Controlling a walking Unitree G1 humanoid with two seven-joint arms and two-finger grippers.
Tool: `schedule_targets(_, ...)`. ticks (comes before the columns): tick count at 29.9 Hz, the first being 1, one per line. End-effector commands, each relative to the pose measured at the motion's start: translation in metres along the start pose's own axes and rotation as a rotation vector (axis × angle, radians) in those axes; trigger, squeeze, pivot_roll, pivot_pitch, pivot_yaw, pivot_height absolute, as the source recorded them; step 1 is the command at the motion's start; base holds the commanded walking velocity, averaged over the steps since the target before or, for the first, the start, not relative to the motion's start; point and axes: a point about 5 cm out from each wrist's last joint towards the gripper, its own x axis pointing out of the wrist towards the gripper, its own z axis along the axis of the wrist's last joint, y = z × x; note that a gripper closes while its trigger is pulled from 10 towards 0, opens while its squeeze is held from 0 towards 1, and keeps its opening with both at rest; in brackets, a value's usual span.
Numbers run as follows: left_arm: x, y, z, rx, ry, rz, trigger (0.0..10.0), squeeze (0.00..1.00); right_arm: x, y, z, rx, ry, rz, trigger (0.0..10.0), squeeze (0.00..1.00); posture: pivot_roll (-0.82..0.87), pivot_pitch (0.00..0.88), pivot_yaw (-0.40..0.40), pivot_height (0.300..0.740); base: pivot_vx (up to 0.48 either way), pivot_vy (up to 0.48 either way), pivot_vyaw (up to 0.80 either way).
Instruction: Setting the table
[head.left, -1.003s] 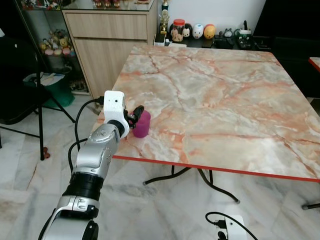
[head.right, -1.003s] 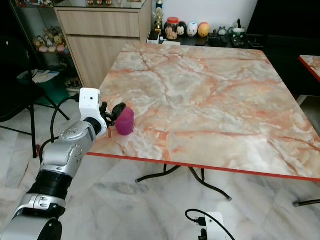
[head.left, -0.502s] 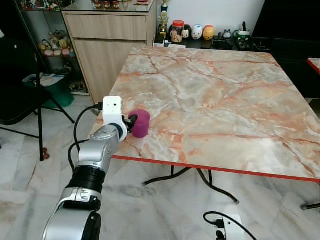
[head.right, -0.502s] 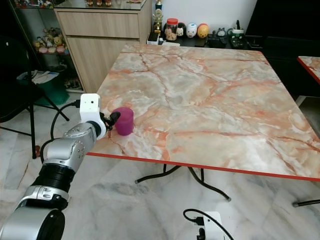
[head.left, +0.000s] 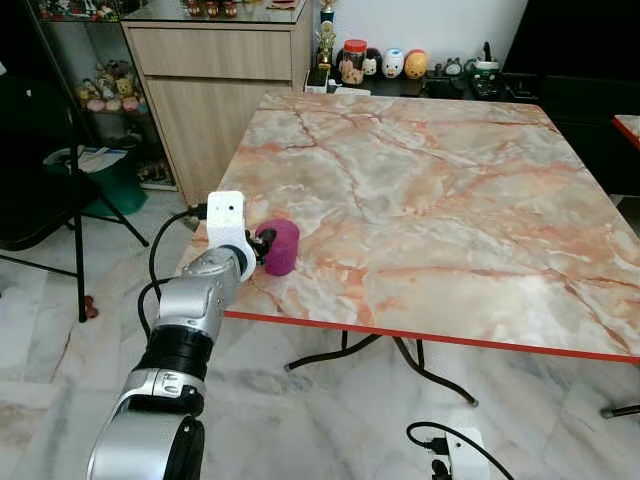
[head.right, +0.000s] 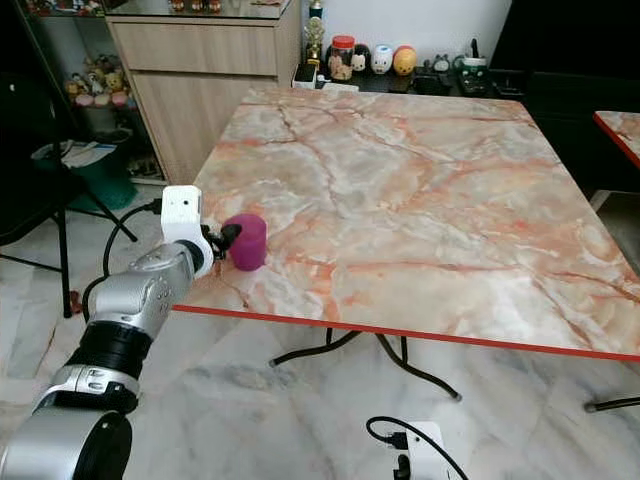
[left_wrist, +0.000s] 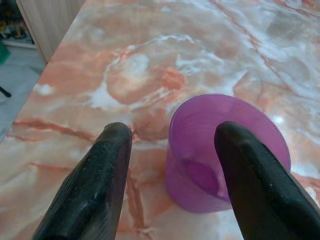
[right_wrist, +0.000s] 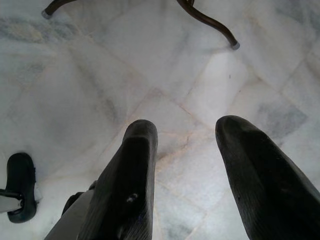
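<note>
The purple cup (head.left: 281, 247) stands upright on the marble table (head.left: 430, 190), near its front left corner; the left gripper (left_wrist: 172, 135) sits just beside it with its 2 black fingers (left_wrist: 97, 175) spread, 1 in front of the cup's rim, nothing grasped; 1 second ago a finger lay over the cup's top, and it has since moved lower; the right gripper (right_wrist: 187, 145) hangs spread above the floor (right_wrist: 100, 90).
</note>
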Motion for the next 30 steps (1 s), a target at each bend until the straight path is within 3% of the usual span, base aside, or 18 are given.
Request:
schedule_targets(1,0.0017,-0.0002,0.0002,0.02,0.01,0.012,10.0,0.0,0.0001,0.0006,0.0011,0.006,-0.005,0.002,10.0,0.0,0.04,0.0,-0.008,0.74,0.0,0.0,0.0)
schedule_targets(16,0.0055,-0.0044,0.0013,0.015,0.0,0.022,10.0,0.0,-0.0002,0.0003,-0.0001,0.006,-0.003,0.004,10.0,0.0,0.03,0.0,-0.006,0.74,0.0,0.0,0.0)
schedule_targets(17,0.0058,-0.0046,0.0012,0.016,0.001,0.024,9.3,0.0,-0.0002,0.0,-0.0003,0.006,-0.003,0.003,10.0,0.0,0.03,0.0,-0.006,0.74,0.0,0.0,0.0)
schedule_targets(18,0.006,-0.0045,0.0011,0.015,0.0,0.026,3.2,0.0,-0.0002,-0.0002,-0.0005,0.006,-0.002,0.003,10.0,0.0,0.03,0.0,-0.006,0.74,0.0,0.0,0.0)
schedule_targets(19,0.006,-0.0045,0.001,0.015,0.0,0.027,2.1,0.0,-0.0002,-0.0003,-0.0006,0.006,-0.001,0.003,10.0,0.0,0.03,0.0,-0.006,0.74,0.0,0.0,0.0)
schedule_targets(20,0.0061,-0.0045,0.001,0.015,0.0,0.028,2.1,0.0,-0.0003,-0.0003,-0.0007,0.006,-0.001,0.003,10.0,0.0,0.03,0.0,-0.006,0.74,0.0,0.0,0.0)
schedule_targets(22,0.0061,-0.0046,0.0011,0.014,-0.001,0.028,0.0,0.0,-0.0003,-0.0006,-0.001,0.005,0.001,0.003,10.0,0.0,0.03,0.0,-0.008,0.74,0.0,0.0,0.0)
schedule_targets(30,0.0064,-0.0023,0.0024,0.021,-0.004,0.037,0.0,0.0,-0.0005,-0.0003,-0.0027,0.001,0.011,0.007,10.0,0.0,0.04,0.0,-0.009,0.74,0.0,0.0,0.0)
